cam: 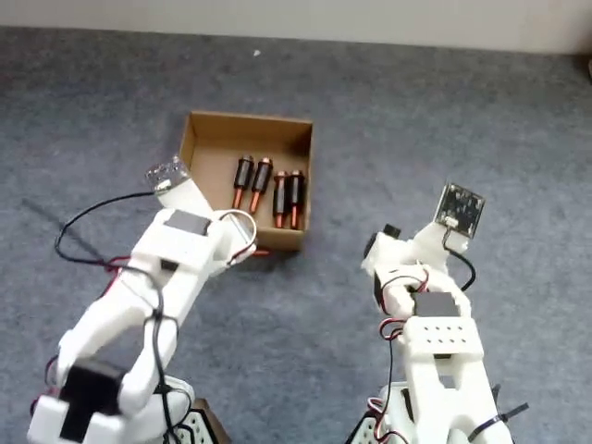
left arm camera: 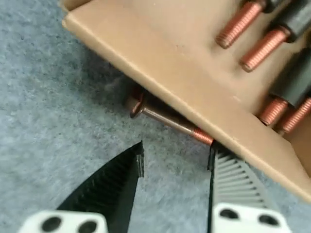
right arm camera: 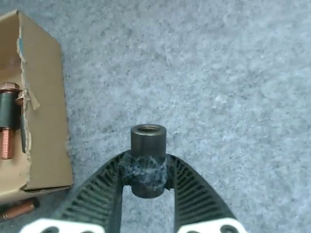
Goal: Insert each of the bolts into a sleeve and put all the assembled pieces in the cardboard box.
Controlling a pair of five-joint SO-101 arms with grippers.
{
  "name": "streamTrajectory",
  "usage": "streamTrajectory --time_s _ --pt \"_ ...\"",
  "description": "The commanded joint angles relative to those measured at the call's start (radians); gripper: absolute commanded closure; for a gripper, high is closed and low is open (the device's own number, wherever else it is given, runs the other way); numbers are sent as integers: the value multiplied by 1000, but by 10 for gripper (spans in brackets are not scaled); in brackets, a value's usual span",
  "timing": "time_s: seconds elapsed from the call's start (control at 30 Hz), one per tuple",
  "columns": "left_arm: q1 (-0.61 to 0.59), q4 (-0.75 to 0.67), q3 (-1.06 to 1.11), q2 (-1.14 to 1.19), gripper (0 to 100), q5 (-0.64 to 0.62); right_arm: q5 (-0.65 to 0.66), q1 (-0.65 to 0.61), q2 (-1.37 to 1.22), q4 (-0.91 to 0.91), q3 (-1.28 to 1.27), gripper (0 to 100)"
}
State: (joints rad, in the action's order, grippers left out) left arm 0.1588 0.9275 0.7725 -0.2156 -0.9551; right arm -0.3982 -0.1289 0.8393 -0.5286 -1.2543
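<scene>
A cardboard box [cam: 203, 139] sits on the grey carpet and holds several copper bolts in black sleeves [cam: 270, 191]. One bare copper bolt [left arm camera: 165, 118] lies on the carpet against the box's near outer wall [left arm camera: 160, 63]. My left gripper [left arm camera: 175, 162] is open just short of that bolt, its right finger at the threaded end and its left finger toward the head end. In the high view the left arm [cam: 176, 250] stands at the box's near left corner. My right gripper [right arm camera: 147, 170] is shut on a dark sleeve [right arm camera: 148, 155], held upright with its bore open, to the right of the box [right arm camera: 39, 121].
Grey carpet covers the whole surface. The right arm [cam: 425, 287] is well to the right of the box with open carpet between. The bare bolt's tip [right arm camera: 17, 209] shows by the box corner in the right wrist view.
</scene>
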Motion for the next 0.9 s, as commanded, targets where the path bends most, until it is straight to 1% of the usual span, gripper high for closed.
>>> streamTrajectory --time_s 0.0,0.13,0.23,0.37,0.53,0.73,0.87 --pt "5 -2 -113 136 777 -43 -5 12 35 24 10 994" --pt "-1 -2 -188 239 775 -44 -5 12 35 24 10 994" --pt "-35 -2 -226 285 775 -55 -5 12 35 24 10 994" --pt "-77 0 -243 306 775 -69 -5 12 35 24 10 994" --pt "-87 5 -237 334 776 -72 -3 12 35 24 10 994" --pt "-168 5 -240 341 776 -72 -3 12 35 24 10 994" --pt "-177 2 -237 343 777 -72 -3 12 35 24 10 994"
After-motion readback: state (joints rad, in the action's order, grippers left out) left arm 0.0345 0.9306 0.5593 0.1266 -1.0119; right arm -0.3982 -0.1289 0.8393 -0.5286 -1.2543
